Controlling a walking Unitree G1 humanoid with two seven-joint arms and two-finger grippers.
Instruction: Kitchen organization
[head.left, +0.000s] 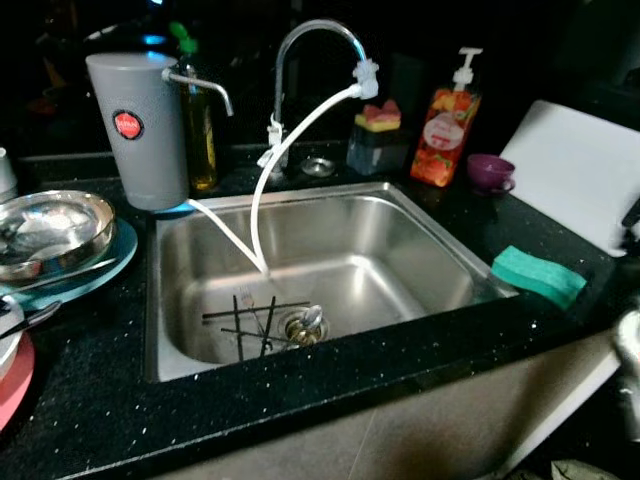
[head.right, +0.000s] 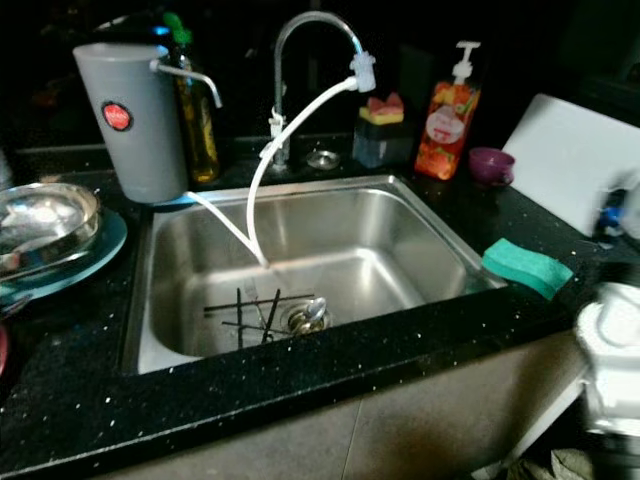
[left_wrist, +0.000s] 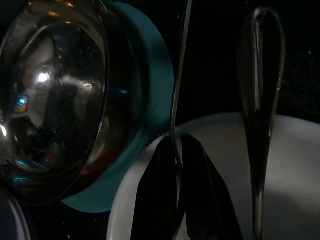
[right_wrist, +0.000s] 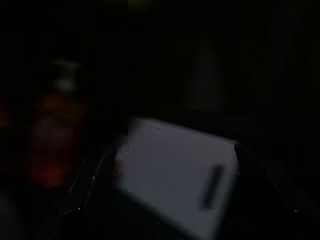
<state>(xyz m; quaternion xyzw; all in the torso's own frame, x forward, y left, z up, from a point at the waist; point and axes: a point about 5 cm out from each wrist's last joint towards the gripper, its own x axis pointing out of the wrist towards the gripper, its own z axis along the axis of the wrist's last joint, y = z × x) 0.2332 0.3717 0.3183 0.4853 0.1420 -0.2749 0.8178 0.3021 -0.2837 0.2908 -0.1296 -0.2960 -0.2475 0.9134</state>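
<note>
The left gripper (left_wrist: 177, 165) has its jaws pinched on a thin utensil handle (left_wrist: 180, 75) over a white plate (left_wrist: 290, 165); the right jaws' state I cannot tell. Sink (head.left: 400, 215) holds cutlery, steel bowl (head.left: 50, 225) waits on the bench (head.left: 90, 400): most remains.

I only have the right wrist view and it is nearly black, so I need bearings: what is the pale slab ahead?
Observer: A white cutting board, on the counter to the right of the sink.
Operator: Anything between the board and the sink?
Observer: A green sponge, lying at the sink's right rim.
Operator: What is the left arm doing?
Observer: The left gripper is shut on a thin metal utensil handle over a white plate, beside a steel bowl.
</note>
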